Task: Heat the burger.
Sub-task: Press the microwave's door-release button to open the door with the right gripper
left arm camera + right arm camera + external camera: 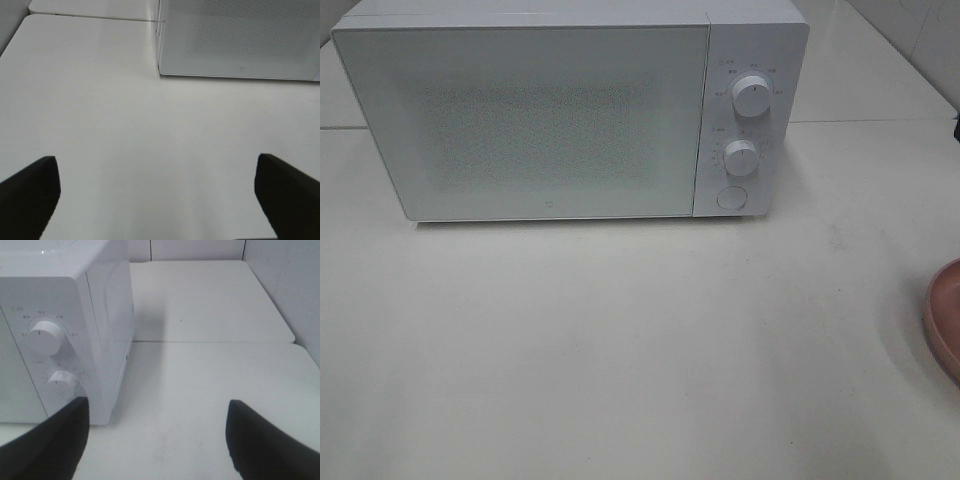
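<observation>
Left pincer (156, 172): jaws spread wide, nothing between them. Its two dark fingers (30, 200) hang above the white table (125, 125). It faces the front lower left corner of the microwave (520, 120), not touching it.
Table: white and glossy. A seam runs across it level with the microwave's side.
Microwave: white box standing flat at the back of the table. It fills the left and middle of the high view.
Door (520, 60): shut, flush with the front. It is frosted, with a dotted panel in the middle and a small mark low at centre. What is inside does not show through.
Burger: in sight in no view; cannot tell where it is.
Upper knob (751, 94): white and round, on the narrow panel right of the door, with small markings around it.
Lower knob (741, 157): straight under the upper knob, the same kind, slightly smaller.
Button (730, 197): round and white, at the foot of the panel beneath both knobs.
Right pincer (157, 412): jaws apart, nothing between them. Its dark fingers (265, 440) are low over the table, well away from the microwave's right front corner, and the nearer finger overlaps the lower knob in the wrist view. It is not touching.
Plate (945, 320): pink rim at the far right edge of the high view, on the table, well apart from the microwave, mostly cut off.
</observation>
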Robot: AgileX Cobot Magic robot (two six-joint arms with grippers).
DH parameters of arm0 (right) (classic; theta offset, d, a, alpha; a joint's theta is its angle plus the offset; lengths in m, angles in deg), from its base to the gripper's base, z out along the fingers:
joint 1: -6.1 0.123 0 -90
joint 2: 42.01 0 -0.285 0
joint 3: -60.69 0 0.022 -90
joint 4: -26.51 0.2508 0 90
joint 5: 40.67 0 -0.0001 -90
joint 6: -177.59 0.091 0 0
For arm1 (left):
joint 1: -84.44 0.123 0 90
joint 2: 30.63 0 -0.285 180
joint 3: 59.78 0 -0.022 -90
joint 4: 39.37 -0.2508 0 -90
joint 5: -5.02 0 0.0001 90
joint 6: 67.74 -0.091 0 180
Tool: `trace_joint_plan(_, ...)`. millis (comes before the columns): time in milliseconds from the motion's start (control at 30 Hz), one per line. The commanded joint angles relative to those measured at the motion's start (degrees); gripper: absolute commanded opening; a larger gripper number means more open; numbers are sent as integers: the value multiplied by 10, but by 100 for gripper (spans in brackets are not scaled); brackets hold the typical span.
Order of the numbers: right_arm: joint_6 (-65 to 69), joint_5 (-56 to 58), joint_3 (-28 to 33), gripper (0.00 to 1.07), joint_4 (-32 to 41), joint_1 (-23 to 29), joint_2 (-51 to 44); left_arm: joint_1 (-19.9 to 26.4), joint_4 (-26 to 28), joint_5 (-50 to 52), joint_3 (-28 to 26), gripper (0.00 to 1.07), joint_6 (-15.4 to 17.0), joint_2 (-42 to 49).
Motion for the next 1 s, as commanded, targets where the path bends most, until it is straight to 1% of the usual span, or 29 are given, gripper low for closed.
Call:
trace_joint_plan(33,-4,-129,14,75,-6,-2,53,0,6,8,1,98,1,9)
trace_joint_plan(100,-4,-151,14,75,-6,-2,64,0,6,8,1,98,1,9)
trace_joint_plan(133,-6,-184,14,75,-6,-2,92,0,6,8,1,98,1,9)
trace_joint_plan(167,-6,-184,14,75,-6,-2,92,0,6,8,1,98,1,9)
trace_joint_plan(200,-16,-218,14,75,-6,-2,120,0,6,8,1,98,1,9)
trace_joint_plan(267,-21,-230,14,75,-6,-2,131,0,6,8,1,98,1,9)
trace_joint_plan(333,-36,-280,14,75,-2,-1,170,0,6,8,1,98,1,9)
trace_joint_plan(367,-36,-280,14,75,-2,-1,170,0,6,8,1,98,1,9)
trace_joint_plan(433,-85,-330,14,75,44,33,224,0,6,8,1,98,1,9)
trace_joint_plan(533,-104,-339,14,75,61,48,239,0,6,8,1,98,1,9)
trace_joint_plan(600,-166,-369,14,75,143,112,295,0,6,8,1,98,1,9)
trace_joint_plan(633,-166,-369,14,75,143,112,295,0,6,8,1,98,1,9)
trace_joint_plan(667,-177,-379,14,75,166,130,308,0,6,8,1,98,1,9)
trace_joint_plan(700,-194,-401,14,75,202,166,332,0,6,8,1,98,1,9)
trace_joint_plan(733,-194,-401,14,75,202,166,332,0,6,8,1,98,1,9)
trace_joint_plan(800,-206,-442,14,75,252,209,364,0,6,8,1,98,1,9)
trace_joint_plan(833,-206,-442,14,75,252,209,364,0,6,8,1,98,1,9)
trace_joint_plan(867,-206,-469,14,75,280,234,382,0,6,8,1,98,1,9)
trace_joint_plan(900,-206,-469,14,75,280,234,382,0,6,8,1,98,1,9)
trace_joint_plan(933,-206,-482,14,75,295,246,391,0,6,8,1,98,1,9)
trace_joint_plan(967,-206,-503,14,75,321,270,406,0,6,8,1,98,1,9)
trace_joint_plan(1000,-206,-503,14,75,321,270,406,0,6,8,1,98,1,9)
